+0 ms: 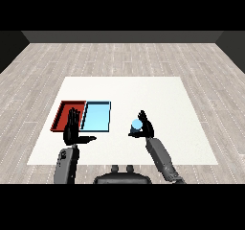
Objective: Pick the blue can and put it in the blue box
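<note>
Grey plank flooring surrounds the white worktop [158,92], and your right robot hand [145,127] is curled round the blue can [136,125] just right of the frame's centre. Can looks upright, pale blue, rounded top showing; whether it's clear of the surface I can't tell. The blue box [97,116] lies to its left, with the red tray [64,113] touching the box's far side. Your left robot hand [72,128] stands released, fingers straight, over the red tray's lower edge. You'll likely need a leftward carry.
</note>
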Tool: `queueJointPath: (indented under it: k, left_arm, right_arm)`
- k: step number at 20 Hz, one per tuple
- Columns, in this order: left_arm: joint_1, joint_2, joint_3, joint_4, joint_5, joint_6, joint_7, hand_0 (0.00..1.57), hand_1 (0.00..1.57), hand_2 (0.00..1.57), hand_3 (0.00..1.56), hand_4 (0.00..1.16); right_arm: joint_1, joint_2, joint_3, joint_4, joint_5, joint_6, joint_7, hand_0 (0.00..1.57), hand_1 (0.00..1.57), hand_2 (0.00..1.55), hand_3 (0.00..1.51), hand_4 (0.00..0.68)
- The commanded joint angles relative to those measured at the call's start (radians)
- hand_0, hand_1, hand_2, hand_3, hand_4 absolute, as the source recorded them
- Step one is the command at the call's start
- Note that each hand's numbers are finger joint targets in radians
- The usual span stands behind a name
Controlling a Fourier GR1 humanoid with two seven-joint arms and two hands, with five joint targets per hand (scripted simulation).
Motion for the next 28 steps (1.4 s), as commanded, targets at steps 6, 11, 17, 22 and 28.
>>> queueJointPath:
  k: [6, 11, 17, 22, 28]
  left_arm:
    - [0.046, -0.013, -0.025, -0.036, -0.014, 0.001, -0.015, 0.0, 0.0, 0.0, 0.0, 0.0]
    - [-0.061, 0.031, 0.043, 0.07, 0.03, -0.035, -0.023, 0.0, 0.0, 0.0, 0.0, 0.0]
    - [-0.014, -0.011, -0.012, -0.029, -0.001, 0.017, 0.03, 0.0, 0.0, 0.0, 0.0, 0.0]
    - [0.04, -0.007, -0.007, -0.016, 0.025, -0.036, -0.033, 0.0, 0.0, 0.0, 0.0, 0.0]
    - [-0.029, -0.025, -0.023, 0.078, -0.032, 0.003, -0.058, 0.0, 0.0, 0.0, 0.0, 0.0]
  right_arm:
    - [-0.039, 0.0, 0.069, -0.022, -0.035, -0.061, 0.04, 0.0, 0.0, 0.0, 0.0, 0.0]
    - [-0.056, -0.003, 0.002, 0.078, -0.034, 0.031, 0.005, 0.0, 0.0, 0.0, 0.0, 0.0]
    - [-0.128, 0.0, 0.121, 0.12, -0.069, -0.202, -0.003, 1.34, 1.34, 1.39, 1.33, 0.397]
    - [-0.087, -0.018, 0.104, 0.097, 0.036, -0.202, 0.054, 1.56, 1.56, 1.48, 1.44, 0.676]
    - [-0.057, -0.028, 0.084, -0.034, 0.053, -0.217, 0.121, 1.55, 1.55, 1.48, 1.43, 0.672]
